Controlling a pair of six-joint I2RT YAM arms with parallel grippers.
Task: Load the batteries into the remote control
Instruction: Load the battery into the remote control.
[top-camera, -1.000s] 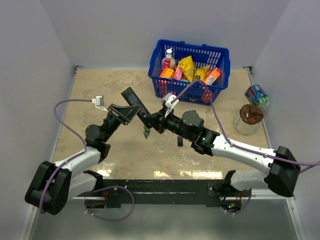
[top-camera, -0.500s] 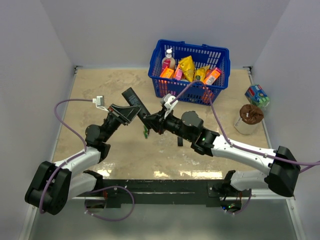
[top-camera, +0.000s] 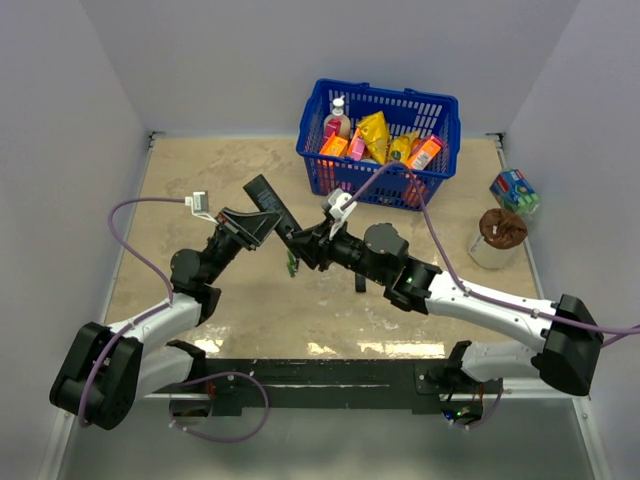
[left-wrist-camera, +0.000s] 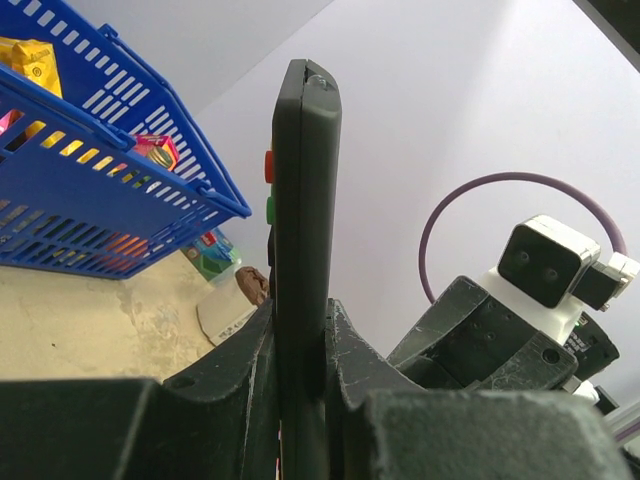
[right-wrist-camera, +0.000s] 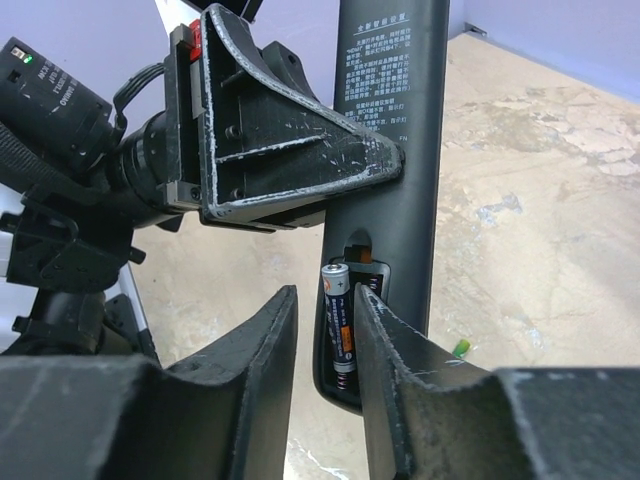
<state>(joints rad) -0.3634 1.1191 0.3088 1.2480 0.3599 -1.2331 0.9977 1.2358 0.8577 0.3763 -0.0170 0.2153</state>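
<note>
My left gripper (top-camera: 262, 226) is shut on the black remote control (top-camera: 266, 194) and holds it upright above the table; the left wrist view shows it edge-on (left-wrist-camera: 300, 200) between the jaws. In the right wrist view the remote's back (right-wrist-camera: 400, 120) faces me with its compartment open. One dark battery with an orange band (right-wrist-camera: 338, 320) sits in the left slot. My right gripper (right-wrist-camera: 325, 295) is close to that slot, its jaws slightly apart on either side of the battery. A small green battery (right-wrist-camera: 459, 348) lies on the table below, also in the top view (top-camera: 291, 266).
A blue basket (top-camera: 440, 110) of packets stands at the back right. A cup with a brown lid (top-camera: 500, 232) and a small box (top-camera: 514, 190) are at the right edge. A small black piece (top-camera: 360, 283) lies on the table under my right arm.
The right arm has shifted slightly to the right at the elbow; its gripper stays at the remote's lower end. The left arm and remote have not moved.
</note>
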